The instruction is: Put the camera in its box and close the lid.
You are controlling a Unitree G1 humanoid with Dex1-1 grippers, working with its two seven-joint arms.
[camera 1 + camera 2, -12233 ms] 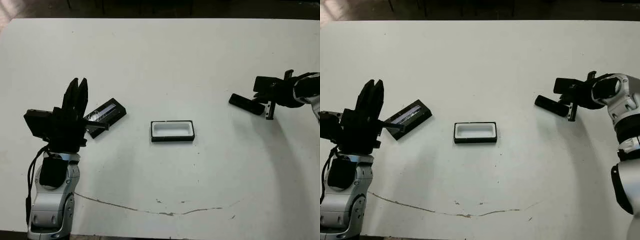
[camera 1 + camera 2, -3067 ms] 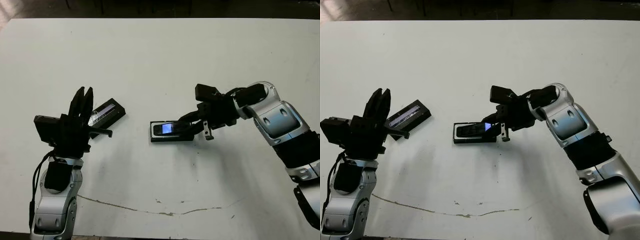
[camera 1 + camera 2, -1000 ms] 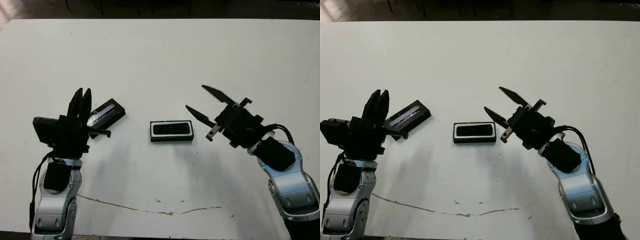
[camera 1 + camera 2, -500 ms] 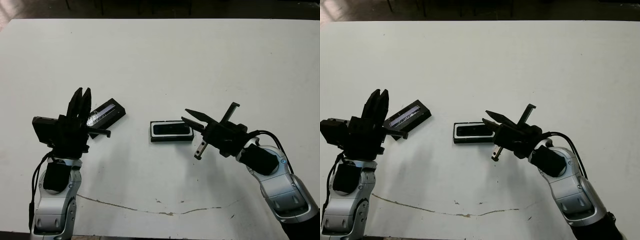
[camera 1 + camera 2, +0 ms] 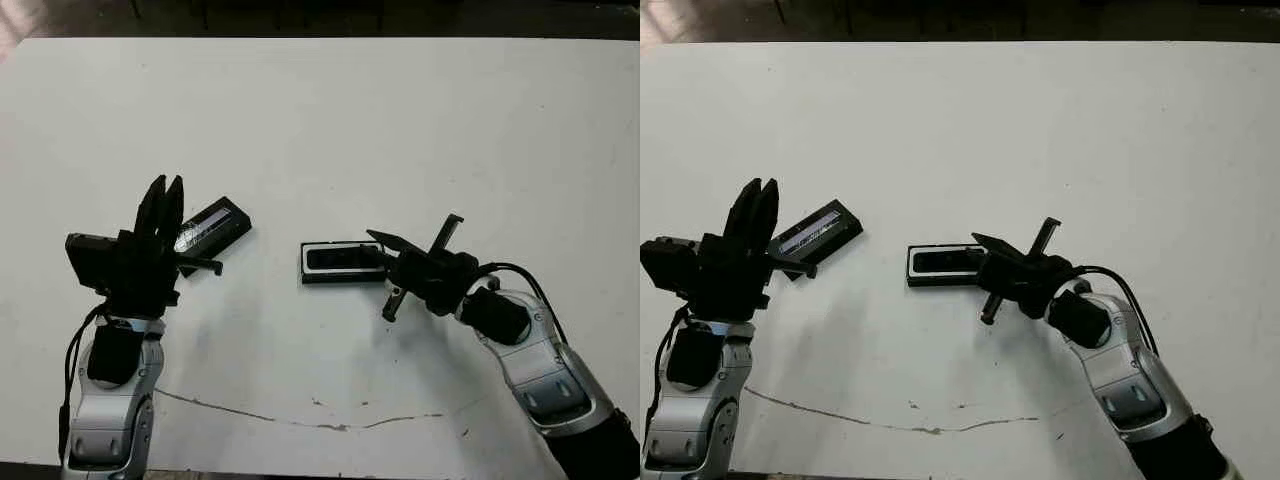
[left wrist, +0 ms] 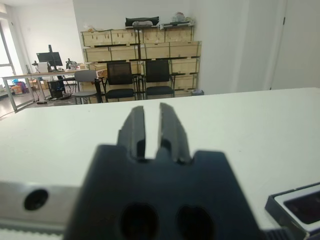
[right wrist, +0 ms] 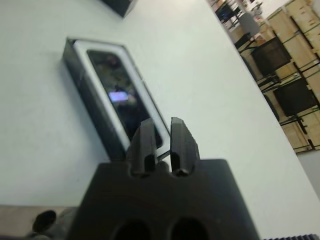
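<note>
The box point(image 5: 303, 270) sits mid-table with its white lining showing around the camera point(image 5: 340, 259), which lies flat inside it. The right wrist view looks down on the camera's glossy face point(image 7: 120, 95), which carries a bluish glint. My right gripper point(image 5: 375, 238) is shut and holds nothing, and its tips are at the box's right end. The lid point(image 5: 213, 224), black with a shiny stripe, lies slanted on the table left of the box. Just left of the lid, my left gripper point(image 5: 165, 183) is raised with its fingers upward, shut and empty.
A thin dark scratch point(image 5: 320, 423) runs across the white table point(image 5: 320, 120) near its front edge. Beyond the table's far edge, the left wrist view shows office chairs point(image 6: 135, 77) and stacked wooden crates point(image 6: 145, 50).
Over the last second my right gripper has swung left and down to the box's right end, and its wide-open fingers have come together. The left arm, lid and box have stayed put.
</note>
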